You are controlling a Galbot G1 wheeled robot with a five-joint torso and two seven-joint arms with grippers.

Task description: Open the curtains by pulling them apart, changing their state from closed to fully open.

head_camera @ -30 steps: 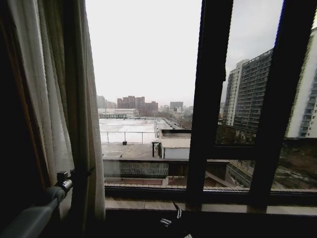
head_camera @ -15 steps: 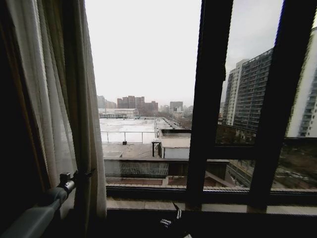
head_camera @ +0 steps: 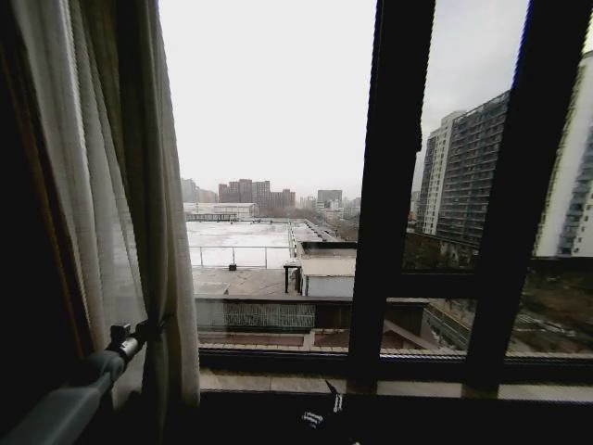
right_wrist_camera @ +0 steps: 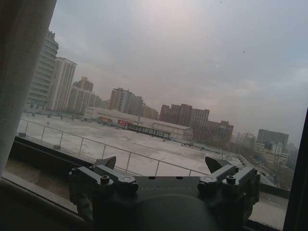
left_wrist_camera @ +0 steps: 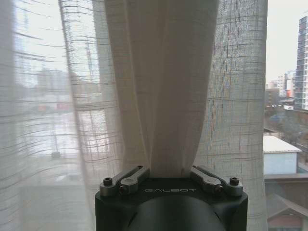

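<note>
The left gripper [left_wrist_camera: 169, 174] has its two fingers [left_wrist_camera: 134, 176] drawn in against a thick bunched fold of the curtains [left_wrist_camera: 163, 86], the sheer cloth pinched between them and rising in long pleats straight above the wrist. In the head view this left gripper [head_camera: 139, 332] sits low at the left edge of the window, where the gathered panel [head_camera: 139, 185] hangs beside the dark wall, its inner edge still overlapping a narrow strip of the glass. The right gripper [right_wrist_camera: 161, 168] has its fingers [right_wrist_camera: 110, 163] spread wide with nothing between them, facing bare glass and the rooftops outside; a strip of fabric [right_wrist_camera: 24, 62] hangs at one edge of that view. The black window frame bars [head_camera: 394, 185] stand uncovered across the middle and right. By the look of it, the left panel is still to be pulled further left, so the task seems not yet done on this side. The next move probably calls for pulling the held cloth further left.
</note>
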